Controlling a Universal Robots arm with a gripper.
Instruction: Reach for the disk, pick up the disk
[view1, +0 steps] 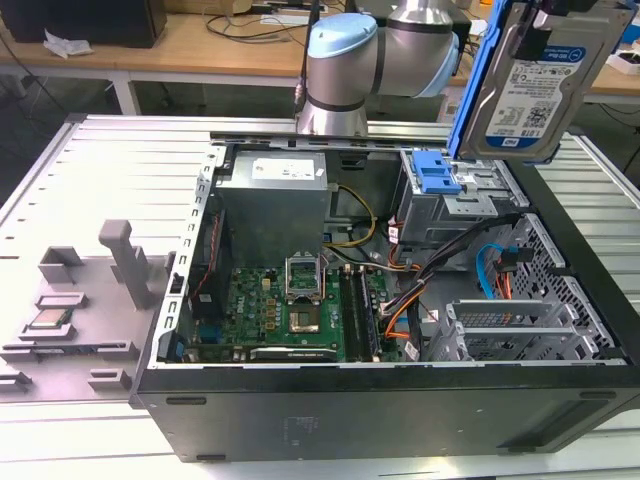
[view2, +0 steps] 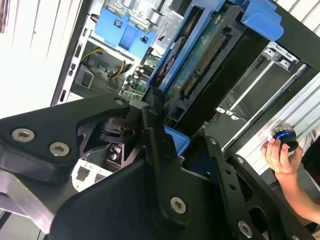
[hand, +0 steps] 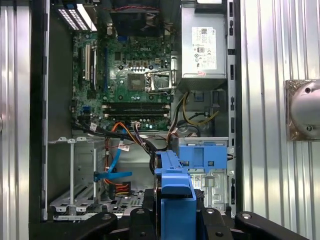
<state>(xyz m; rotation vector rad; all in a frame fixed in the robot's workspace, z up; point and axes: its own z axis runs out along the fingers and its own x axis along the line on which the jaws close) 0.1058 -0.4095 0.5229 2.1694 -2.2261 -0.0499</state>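
The disk (view1: 540, 85), a silver hard drive with a white-and-blue label in a bright blue bracket, hangs tilted in the air at the exterior view's upper right. It is above the drive cage (view1: 440, 175) of the open computer case (view1: 380, 400). My gripper (view1: 535, 25) is shut on its upper part. In the second wrist view the black gripper (view2: 172, 132) clamps the disk (view2: 210, 55), seen edge-on with its connector side showing. In the first wrist view the blue bracket of the disk (hand: 175, 192) sits between the fingers of the gripper (hand: 175, 217).
Below lie the motherboard (view1: 290, 310), the power supply (view1: 275, 195) and loose cables (view1: 480, 270). The blue-latched cage (hand: 205, 155) is beneath the disk. A small CPU chip (view1: 47, 320) rests on a grey fixture at the exterior view's left. A person's hand (view2: 280, 155) rests on a knob beside the case.
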